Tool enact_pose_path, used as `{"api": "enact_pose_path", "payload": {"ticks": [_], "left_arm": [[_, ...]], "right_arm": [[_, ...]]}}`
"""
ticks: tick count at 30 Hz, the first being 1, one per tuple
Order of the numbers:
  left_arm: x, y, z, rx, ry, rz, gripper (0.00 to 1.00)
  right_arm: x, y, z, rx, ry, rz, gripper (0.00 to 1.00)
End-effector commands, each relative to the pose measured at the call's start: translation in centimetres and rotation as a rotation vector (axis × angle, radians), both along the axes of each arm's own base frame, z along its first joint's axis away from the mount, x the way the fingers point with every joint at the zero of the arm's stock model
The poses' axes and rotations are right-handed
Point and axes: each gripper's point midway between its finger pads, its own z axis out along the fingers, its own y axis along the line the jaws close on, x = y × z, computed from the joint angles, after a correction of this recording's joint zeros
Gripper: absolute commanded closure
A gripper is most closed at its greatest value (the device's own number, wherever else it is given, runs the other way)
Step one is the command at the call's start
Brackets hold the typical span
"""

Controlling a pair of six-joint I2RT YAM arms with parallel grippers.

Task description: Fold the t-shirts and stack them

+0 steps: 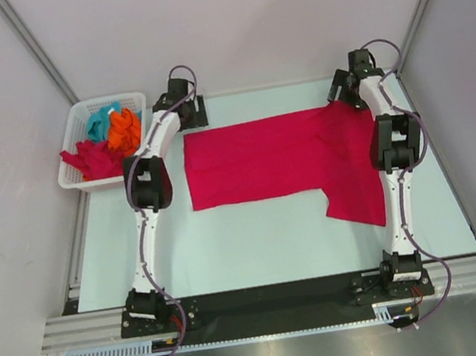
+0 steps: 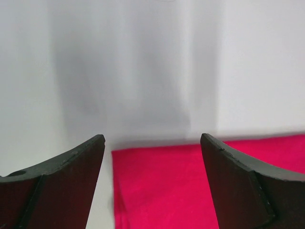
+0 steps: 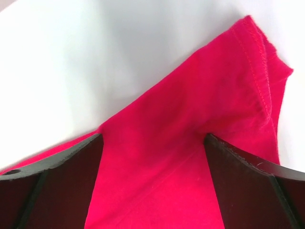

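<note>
Your ref is the basket point(image 1: 103, 100), on the far-left corner of the table point(image 1: 257, 247). Inside it you've got a teal shirt point(image 1: 101, 120) at the back, an orange shirt point(image 1: 127, 130) just right of it, and a red wad point(image 1: 91, 157) at the front, spilling over the basket's left rim.

The flat shirt point(image 1: 262, 161), crimson, lies right of the basket and apart from it, spread on the table. The end farthest from the basket reaches further toward the arm bases than the rest, so the near edge makes a step.

L gripper point(image 1: 189, 109) sits just right of the basket's far-right corner, over the flat shirt's corner on that side. In the wrist view the L gripper point(image 2: 152, 138) has its fingers well apart w/ nothing btwn them. The shirt's edge shows beyond the tips, w/ white table top behind. You can't tell from here whether the tips touch the cloth.

R gripper point(image 1: 346, 90) is well away from the basket, at the flat shirt's opposite far corner. In its wrist view the R gripper point(image 3: 152, 136) also has its fingers spread wide, not clamped. Red cloth fills the gap btwn them, and a sleeve point(image 3: 252, 67) w/ a stitched hem lies rumpled past the tips.
</note>
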Motion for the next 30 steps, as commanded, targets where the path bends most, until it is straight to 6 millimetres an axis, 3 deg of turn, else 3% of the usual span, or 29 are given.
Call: {"api": "enact_pose_path", "payload": {"ticks": [1, 2, 3, 4, 5, 6, 7, 8, 9, 10, 11, 12, 13, 14, 15, 16, 17, 18, 19, 21, 23, 30], "left_arm": [[0.3, -0.6, 16.3, -0.041, -0.294, -0.044, 0.12], [-0.6, -0.5, 17.7, -0.044, -0.303, -0.047, 0.12], [-2.2, -0.6, 22.1, -0.069, -0.367, -0.05, 0.12], [-3.2, -0.5, 24.2, -0.082, -0.404, -0.055, 0.12], [-4.7, -0.5, 22.4, -0.077, -0.356, -0.058, 0.11], [-6.1, -1.0, 22.7, -0.094, -0.355, -0.058, 0.12], [-8.3, -1.0, 27.5, -0.133, -0.455, -0.062, 0.11], [-9.8, -1.2, 27.4, -0.146, -0.456, -0.063, 0.11], [-12.3, -1.5, 23.5, -0.137, -0.381, -0.039, 0.11], [-14.5, -1.3, 26.6, -0.175, -0.468, -0.03, 0.1], [-17.0, -0.9, 22.2, -0.163, -0.393, -0.015, 0.1], [-18.6, -0.7, 21.5, -0.219, -0.377, 0.05, 0.11], [-20.5, 0.2, 23.2, -0.27, -0.438, 0.095, 0.11], [-22.7, 0.8, 18.6, -0.27, -0.361, 0.12, 0.12], [-23.9, 1.0, 17.7, -0.318, -0.356, 0.17, 0.12], [-24.9, 1.7, 17.2, -0.339, -0.374, 0.21, 0.15], [-26.9, 2.6, 15.2, -0.369, -0.351, 0.274, 0.16], [-27.8, 3.1, 14.6, -0.383, -0.352, 0.307, 0.17], [-28.4, 3.9, 13.8, -0.385, -0.355, 0.353, 0.18], [-29.6, 4.1, 11.7, -0.437, -0.33, 0.408, 0.22], [-29.8, 3.5, 9.8, -0.462, -0.268, 0.431, 0.23], [-29.3, 2.8, 4.7, -0.459, -0.103, 0.549, 0.33]], "right_arm": [[0.1, 1.7, 15.6, 0.015, -0.276, 0.093, 0.05], [-0.8, 1.9, 18.5, 0.011, -0.325, 0.093, 0.03], [-2.3, 2.1, 17.8, 0.019, -0.3, 0.091, 0.0], [-3.9, 2.3, 23.9, 0.013, -0.427, 0.092, 0.0], [-5.1, 2.4, 25.2, 0.022, -0.452, 0.083, 0.0], [-6.9, 2.5, 23.2, 0.025, -0.402, 0.073, 0.0], [-8.3, 2.3, 24.4, 0.022, -0.422, 0.055, 0.0], [-10.8, 2.5, 26.7, 0.044, -0.461, 0.034, 0.0], [-12.5, 2.2, 26.8, 0.043, -0.458, 0.004, 0.0], [-14.8, 1.8, 22.8, 0.053, -0.367, -0.036, 0.0], [-17.4, 1.7, 24.6, 0.064, -0.411, -0.056, 0.0], [-18.8, 1.9, 23.7, 0.1, -0.405, -0.088, 0.0], [-21.2, 1.6, 19.2, 0.12, -0.32, -0.125, 0.0], [-23.0, 1.8, 20.5, 0.142, -0.373, -0.132, 0.0], [-24.3, 1.9, 19.4, 0.172, -0.36, -0.149, 0.0], [-26.1, 1.8, 17.0, 0.175, -0.314, -0.176, 0.0], [-27.2, 1.8, 16.1, 0.177, -0.299, -0.188, 0.0], [-28.4, 1.5, 16.7, 0.173, -0.334, -0.219, 0.0], [-30.0, 1.4, 14.2, 0.171, -0.278, -0.238, 0.0], [-31.5, 1.2, 13.4, 0.164, -0.278, -0.268, 0.0], [-33.1, 0.5, 11.0, 0.148, -0.225, -0.309, 0.0], [-35.1, -1.0, 7.1, 0.189, -0.138, -0.42, 0.0]]}}
